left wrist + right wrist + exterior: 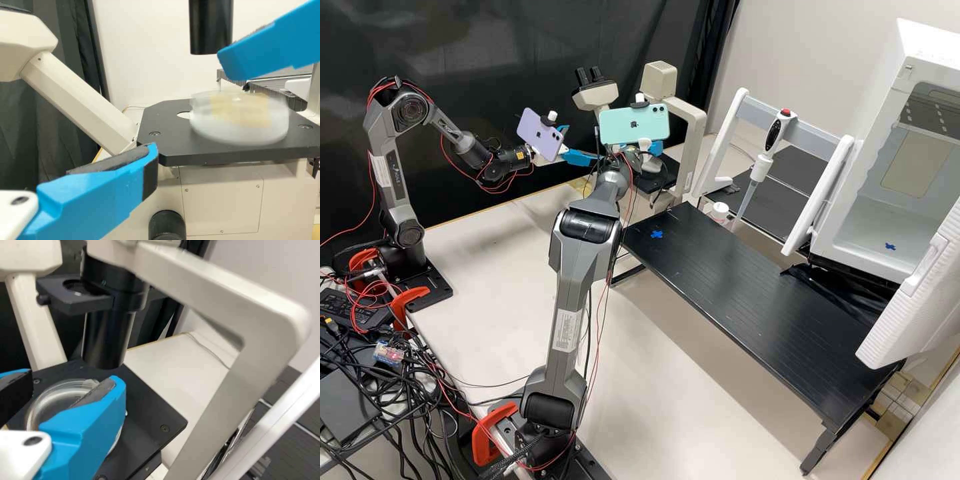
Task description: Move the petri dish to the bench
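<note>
Closest to the left wrist lens, a smooth, angular blue finger (95, 200) of the left gripper (579, 143) is seen, faced with a dull dark pad (107, 164); in the high view its fingers are spread apart, with nothing held between them. Over the microscope's stage (165, 122), the right gripper (655, 148) is also parted and unladen, and the petri dish (55, 395) is framed past its fingertips.

Round and shallow, the dish is seen as clear and bright-rimmed in the right wrist view; in the left wrist view it is blurred to a milky, translucent drum, with a yellowish patch tinting its wall. It is supported by the flat, matte black stage, whose corner is cut at a slant. Above, a black cylinder (211, 25) is set on the cream, hard-shelled microscope (697, 127). Farther out, a low black table (733, 280) is scored with fine parallel lines and marked with a blue cross (657, 234). Near it, a slightly tilted pipette (763, 163) is topped by a red button.
</note>
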`<move>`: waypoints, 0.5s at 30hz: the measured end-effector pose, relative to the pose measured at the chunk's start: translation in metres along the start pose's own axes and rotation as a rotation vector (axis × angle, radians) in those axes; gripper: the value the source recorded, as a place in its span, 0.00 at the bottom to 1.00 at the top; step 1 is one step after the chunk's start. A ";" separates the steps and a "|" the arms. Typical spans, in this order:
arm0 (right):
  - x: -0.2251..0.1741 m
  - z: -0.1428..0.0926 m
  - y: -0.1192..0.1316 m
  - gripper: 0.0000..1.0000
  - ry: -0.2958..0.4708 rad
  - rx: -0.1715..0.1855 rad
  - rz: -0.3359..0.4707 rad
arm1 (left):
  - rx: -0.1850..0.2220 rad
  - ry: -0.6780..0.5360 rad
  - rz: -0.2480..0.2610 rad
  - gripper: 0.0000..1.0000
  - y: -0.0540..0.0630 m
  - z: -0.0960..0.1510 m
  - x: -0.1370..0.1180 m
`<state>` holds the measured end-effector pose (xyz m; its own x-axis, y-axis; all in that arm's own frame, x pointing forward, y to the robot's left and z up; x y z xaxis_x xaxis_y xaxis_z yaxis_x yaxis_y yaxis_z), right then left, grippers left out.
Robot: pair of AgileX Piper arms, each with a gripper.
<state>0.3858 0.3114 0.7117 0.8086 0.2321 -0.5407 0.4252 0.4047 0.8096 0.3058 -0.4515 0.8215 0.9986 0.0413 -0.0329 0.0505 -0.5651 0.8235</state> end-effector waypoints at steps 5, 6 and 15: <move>0.004 0.003 -0.005 0.00 -0.016 -0.001 -0.014 | 0.000 0.000 0.000 1.00 0.000 0.000 0.000; 0.004 0.003 -0.006 0.00 -0.019 -0.001 -0.016 | 0.000 0.000 0.000 1.00 0.000 0.000 0.000; 0.004 0.006 -0.009 1.00 -0.032 -0.001 -0.027 | 0.000 0.000 0.000 1.00 0.000 0.000 0.000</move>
<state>0.3879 0.3037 0.7032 0.8095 0.1926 -0.5546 0.4464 0.4117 0.7945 0.3058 -0.4515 0.8215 0.9986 0.0413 -0.0329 0.0505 -0.5651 0.8235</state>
